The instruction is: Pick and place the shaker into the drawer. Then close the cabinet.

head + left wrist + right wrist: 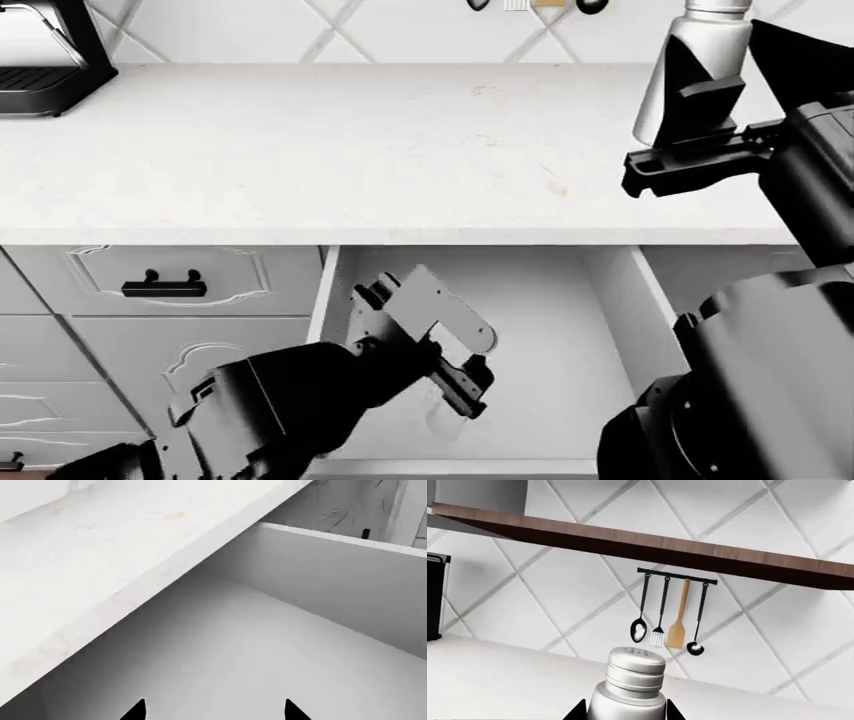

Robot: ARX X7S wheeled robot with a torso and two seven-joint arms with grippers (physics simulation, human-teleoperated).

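Between right gripper fingers, shaker is clamped upright: ribbed silver cap, pale body. Left gripper is spread, nothing held, over drawer.

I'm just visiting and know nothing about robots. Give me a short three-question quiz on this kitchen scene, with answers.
1. True or false: the drawer under the countertop is pulled open.
2. Which end effector has the shaker between its fingers? A) left B) right C) neither
3. Fill in: the left end effector hangs over the ____ of the open drawer.

Key:
1. True; its white inside shows in the head view.
2. B; the right end effector is around the shaker above the counter.
3. Floor; nothing lies on the part of the floor that shows.
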